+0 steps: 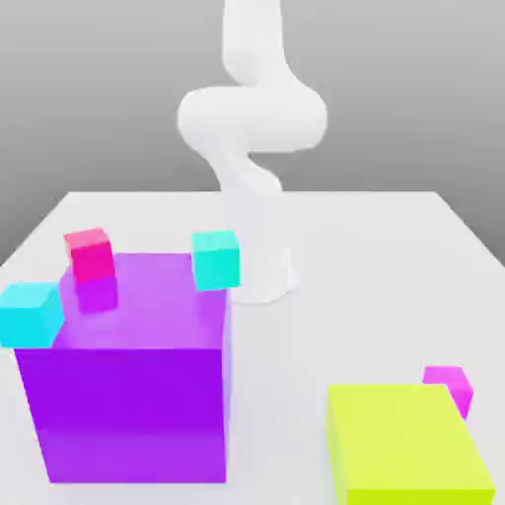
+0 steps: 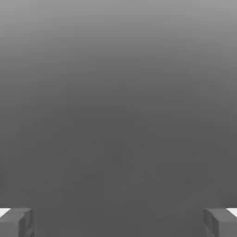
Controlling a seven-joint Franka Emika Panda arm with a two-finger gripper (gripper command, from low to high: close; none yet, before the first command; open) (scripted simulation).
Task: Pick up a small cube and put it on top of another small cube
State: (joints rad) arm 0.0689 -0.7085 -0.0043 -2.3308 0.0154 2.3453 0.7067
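Nearest me I note a yellow-green block [image 1: 406, 444] and a large purple block [image 1: 133, 380]. A magenta cube [image 1: 449, 385] sits just behind the yellow-green one. A cyan cube [image 1: 30, 313], a pink cube [image 1: 90, 253] and a second cyan cube [image 1: 215, 259] sit on the purple block. Farther back, the white arm [image 1: 252, 128] rises. My gripper [image 2: 118, 222] has its fingers spread wide, holding nothing.

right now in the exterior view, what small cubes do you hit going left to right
cyan cube at the far left → pink cube → second cyan cube → magenta cube behind the yellow block
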